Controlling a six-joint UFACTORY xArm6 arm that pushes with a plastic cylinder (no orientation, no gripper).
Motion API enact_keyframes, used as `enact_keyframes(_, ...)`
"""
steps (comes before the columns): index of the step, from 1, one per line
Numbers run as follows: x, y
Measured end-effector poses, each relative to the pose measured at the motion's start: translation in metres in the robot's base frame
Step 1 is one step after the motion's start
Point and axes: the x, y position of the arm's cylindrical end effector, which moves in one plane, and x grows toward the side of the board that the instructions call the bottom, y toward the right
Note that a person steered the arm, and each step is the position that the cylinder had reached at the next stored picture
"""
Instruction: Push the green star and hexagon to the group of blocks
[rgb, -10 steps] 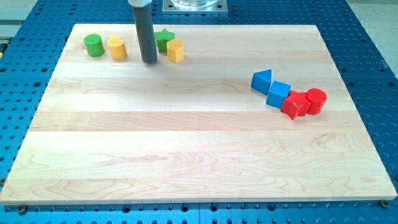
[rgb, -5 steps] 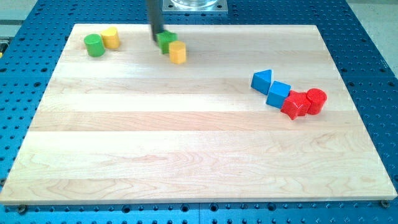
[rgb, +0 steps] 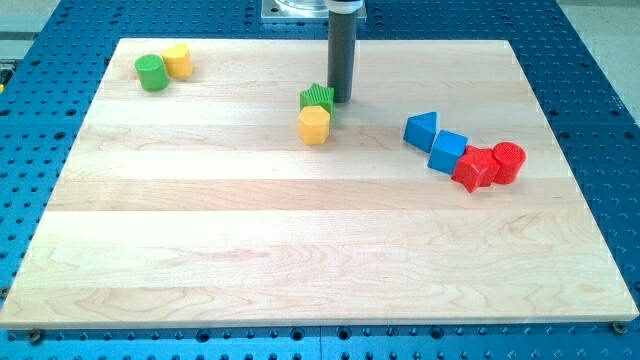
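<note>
The green star sits near the board's upper middle, touching the yellow hexagon just below it. My tip stands right beside the green star, on its right edge. The group of blocks lies at the view's right: a blue triangle, a blue cube, a red star-like block and a red cylinder, all in a touching chain.
A green cylinder and a yellow cylinder touch each other at the board's upper left corner. The wooden board rests on a blue perforated table.
The rod has swung from the left of the green star to its right side. The green star and yellow hexagon have moved right and down the board. The yellow cylinder shifted up next to the green cylinder earlier.
</note>
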Motion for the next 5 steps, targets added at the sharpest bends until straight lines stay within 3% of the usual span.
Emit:
enact_keyframes(1,0.020,-0.067)
enact_keyframes(3,0.046,-0.046)
enact_keyframes(5,0.065,-0.102)
